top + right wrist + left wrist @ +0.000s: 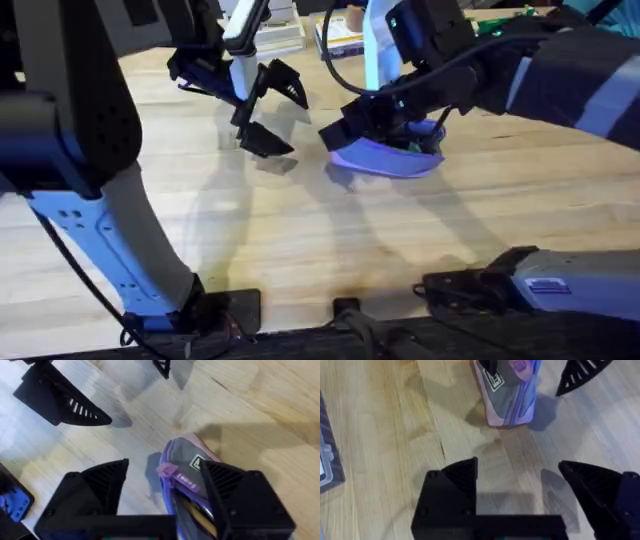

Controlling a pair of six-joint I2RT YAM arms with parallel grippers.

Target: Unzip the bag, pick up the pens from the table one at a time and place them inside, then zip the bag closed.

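Observation:
The lavender bag (392,162) lies on the table (300,240) right of centre. My right gripper (385,130) hangs over its left end, open. In the right wrist view the bag's end (182,455) with its purple zipper tab (175,473) sits between the right gripper's (165,467) spread fingers, and one finger overlaps the fabric. The zipper looks parted there, with a yellowish streak inside. My left gripper (275,112) hovers open just left of the bag, holding nothing. In the left wrist view the bag (509,397) lies beyond the left gripper (517,467). No pens lie on the visible table.
Books and boxes (340,35) stand along the table's back edge. A grey-edged object (327,455) lies off to the side in the left wrist view. A dark device (12,502) sits at the edge of the right wrist view. The front half of the table is bare wood.

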